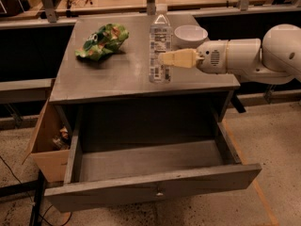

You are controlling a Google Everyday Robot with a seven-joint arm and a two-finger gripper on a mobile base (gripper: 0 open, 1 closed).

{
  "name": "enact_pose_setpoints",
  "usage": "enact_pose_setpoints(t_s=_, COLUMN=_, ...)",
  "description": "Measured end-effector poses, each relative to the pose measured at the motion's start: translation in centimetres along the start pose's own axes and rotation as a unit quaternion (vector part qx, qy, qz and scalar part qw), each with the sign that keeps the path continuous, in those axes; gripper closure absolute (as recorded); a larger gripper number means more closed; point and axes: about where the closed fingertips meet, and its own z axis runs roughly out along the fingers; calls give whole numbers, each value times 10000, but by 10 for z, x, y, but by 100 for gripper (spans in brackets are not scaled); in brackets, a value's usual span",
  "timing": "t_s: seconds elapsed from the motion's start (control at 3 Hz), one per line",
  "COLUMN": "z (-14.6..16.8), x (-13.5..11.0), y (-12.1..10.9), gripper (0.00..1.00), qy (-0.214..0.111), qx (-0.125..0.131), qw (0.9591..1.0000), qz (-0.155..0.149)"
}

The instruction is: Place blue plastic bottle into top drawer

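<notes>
I read the wide dark grey wooden drawer at 6 o'clock as open from above. My gripper grips the tall clear plastic bottle mid-tabletop. Obstacles: round white bowl at 1 o'clock, crumpled green bag at 10 o'clock.
</notes>
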Motion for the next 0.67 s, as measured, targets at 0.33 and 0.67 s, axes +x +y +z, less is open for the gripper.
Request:
enact_pose_setpoints(t_s=0.33, z=2, x=0, y=13, gripper=100, qy=44, qx=-129, qw=9999, qz=-19)
enact_pose_setpoints(t_s=0.67, z=-1, x=13, y=45, gripper=100, qy=272, qx=-293, qw=9992, qz=93)
